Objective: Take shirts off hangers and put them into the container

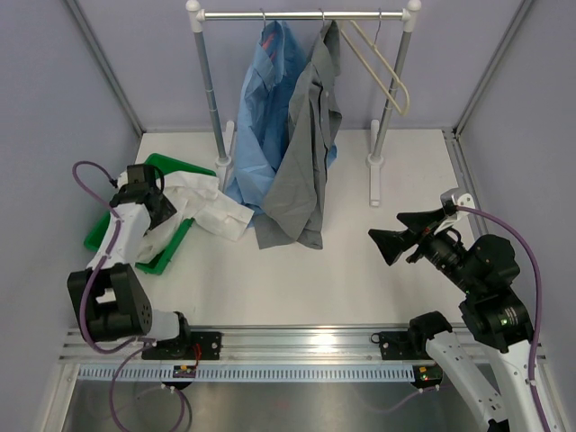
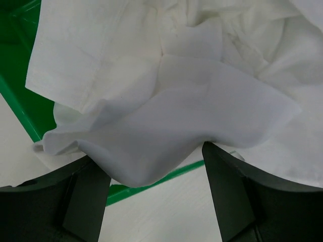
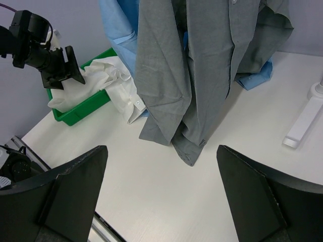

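Beyond the tray [image 1: 171, 166], toward the rail [image 1: 306, 14], the grey shirt [image 1: 304, 153] and blue shirt [image 1: 265, 117] hang nearer our right claw [image 1: 391, 236], its jaws wide apart on nothing. The white shirt [image 1: 211, 209] lies half in the tray, trailing railward onto the worktop [image 1: 297, 288]. Our left claw [image 2: 156, 166] hangs over the tray's edge, jaws apart around a loose fold, not yet pinching it.

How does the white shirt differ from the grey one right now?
The white shirt lies crumpled; the grey shirt hangs at full length. The white shirt sits partly in the green tray and spills onto the table, while the grey shirt is still up on the rail. Both are thin button-up shirts.
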